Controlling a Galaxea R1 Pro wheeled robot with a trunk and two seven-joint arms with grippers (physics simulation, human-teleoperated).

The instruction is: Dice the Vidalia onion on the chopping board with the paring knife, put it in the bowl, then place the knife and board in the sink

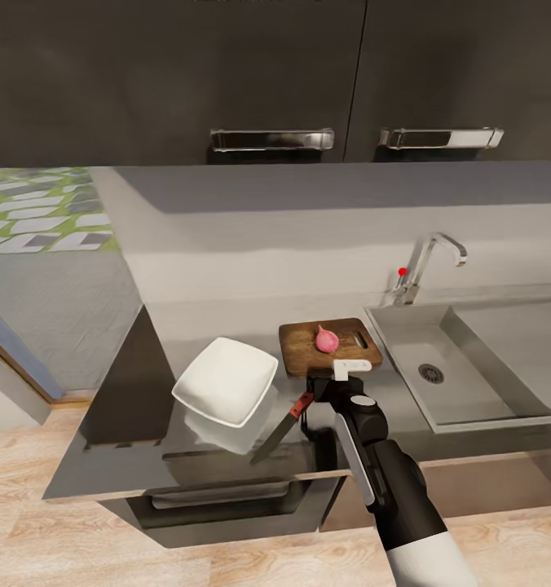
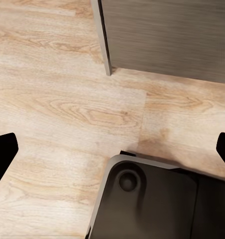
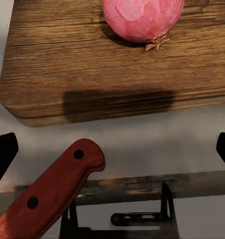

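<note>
The onion (image 1: 328, 338) already sits on the board (image 1: 302, 344), so the step in hand looks like picking up the knife (image 1: 282, 427), which lies on the grey surface (image 1: 145, 440) just beside the board's near edge, its red handle pointing toward the right pincer (image 1: 345, 377). That pincer hovers above the handle with its fingers spread wide and nothing between them. To do it well, I would centre both fingers over the handle, not the blade, and lower straight before closing. The left pincer (image 2: 112, 149) hangs open over the floor. I count one onion, one knife, one board, one bowl (image 1: 226, 380), one sink (image 1: 463, 408).
</note>
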